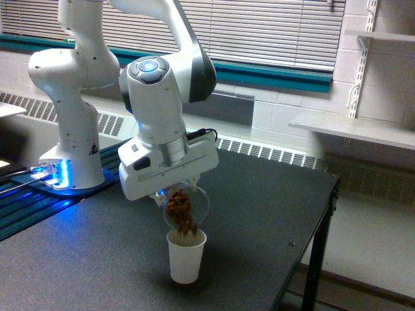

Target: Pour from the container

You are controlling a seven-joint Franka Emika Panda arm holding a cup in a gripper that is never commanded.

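The container is a small clear jar with brown bits inside, tipped steeply mouth-down just above the white paper cup. Brown bits hang at its mouth, right over the cup's opening. My gripper is shut on the container, its fingers mostly hidden under the white hand. The paper cup stands upright on the dark table, near the front.
The arm's white base with blue lights stands at the exterior view's left on a ribbed mat. The table's edge and a black leg run down the exterior view's right. A radiator and a wall shelf lie behind.
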